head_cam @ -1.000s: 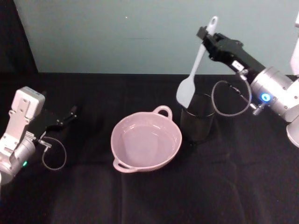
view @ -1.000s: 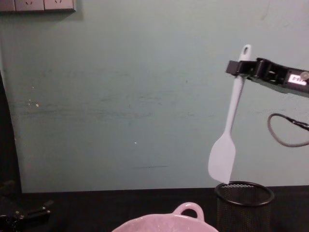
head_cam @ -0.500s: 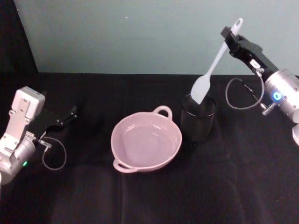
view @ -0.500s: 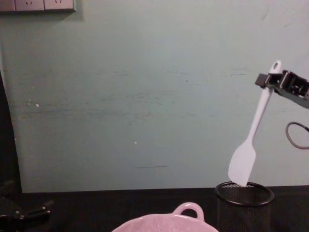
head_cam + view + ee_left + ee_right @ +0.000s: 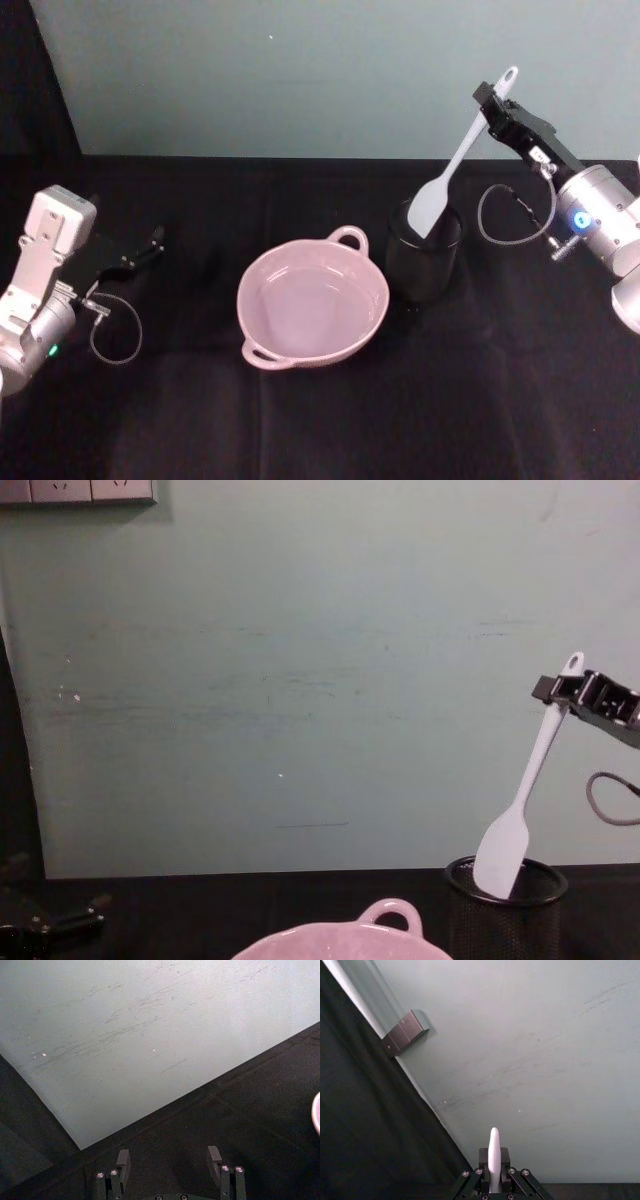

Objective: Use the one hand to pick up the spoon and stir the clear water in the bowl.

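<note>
From the head view, the right hand (image 5: 489,101), a black two-fingered gripper with a white label on a silver wrist, is up near the teal wall, pinching the long slim white spoon (image 5: 452,171) close to the handle's holed end; the spoon slants down and its flat pale blade dips just inside the rim of the black wire-mesh cup (image 5: 424,254). Just beside that cup, toward the middle of the black tablecloth (image 5: 320,420), sits the wide pale pink glossy bowl (image 5: 313,302), clear water inside, one loop handle pointing toward the cup. Far left, the left gripper (image 5: 152,244) lies low over the cloth, well apart from everything. Left wrist view: its fingers (image 5: 123,1162) stand spread, nothing between them, the bowl's pink edge (image 5: 317,1115) at the frame's side. Right wrist view: the jaws are pressed against the white handle (image 5: 493,1157), its tip poking past them. Chest view: the spoon (image 5: 522,805) hangs tilted from the right hand (image 5: 566,690), blade tip inside the mesh cup (image 5: 505,907), the bowl's rim (image 5: 345,940) low in front
</note>
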Available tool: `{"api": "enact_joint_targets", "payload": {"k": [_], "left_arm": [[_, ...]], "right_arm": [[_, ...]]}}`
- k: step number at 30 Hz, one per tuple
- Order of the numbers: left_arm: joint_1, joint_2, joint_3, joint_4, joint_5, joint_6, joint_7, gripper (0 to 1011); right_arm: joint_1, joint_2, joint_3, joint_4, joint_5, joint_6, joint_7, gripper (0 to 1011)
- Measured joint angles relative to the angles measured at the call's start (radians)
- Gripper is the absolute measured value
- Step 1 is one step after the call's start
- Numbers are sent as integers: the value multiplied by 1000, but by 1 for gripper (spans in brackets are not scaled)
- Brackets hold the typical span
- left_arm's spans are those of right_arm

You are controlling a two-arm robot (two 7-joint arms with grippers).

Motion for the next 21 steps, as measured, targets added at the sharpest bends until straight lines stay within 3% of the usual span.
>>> {"api": "enact_joint_targets", "payload": {"k": [21], "left_arm": [[0,0,0,0,0,0,0,1011]], "right_arm": [[-58,-31,12,67,33,-35,18,121]]}}
